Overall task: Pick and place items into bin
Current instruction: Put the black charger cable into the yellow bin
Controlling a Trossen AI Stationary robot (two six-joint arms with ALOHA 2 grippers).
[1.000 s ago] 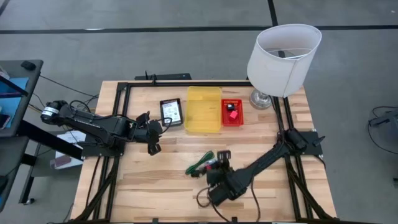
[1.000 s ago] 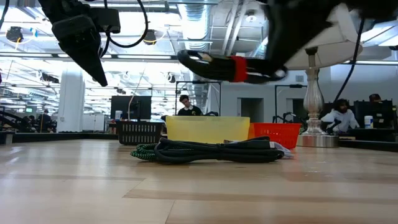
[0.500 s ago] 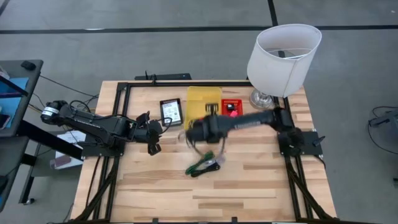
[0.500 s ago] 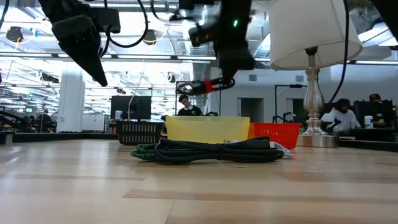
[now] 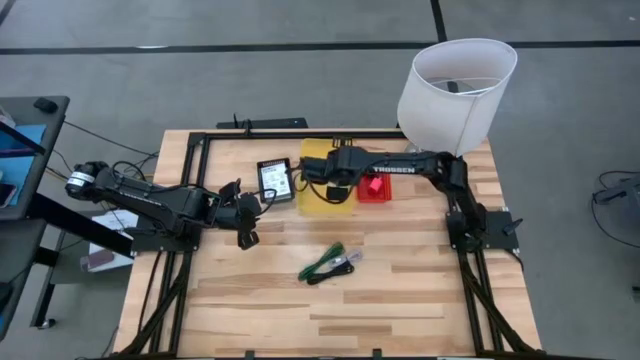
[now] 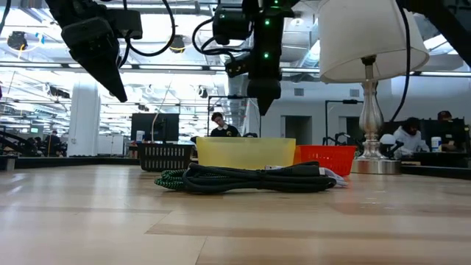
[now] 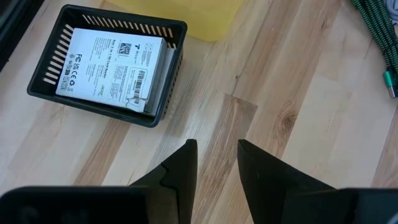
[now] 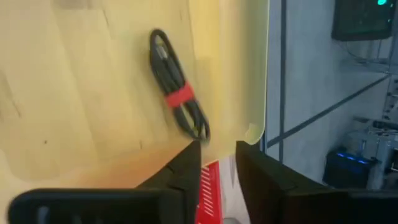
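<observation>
Three bins in a row at the table's far edge: basket on the left, tub in the middle, small bin on the right, the last two side by side. Lamp at the far right corner, just beside the small bin. Flat pack lies in the basket. Bundled cable lies in the tub. Right pincer is above the tub, its arm reaching in from the right across the small bin. Left pincer is above the table near the basket, on its near-left side. Cable bundle lies mid-table, well in front of the bins.
</observation>
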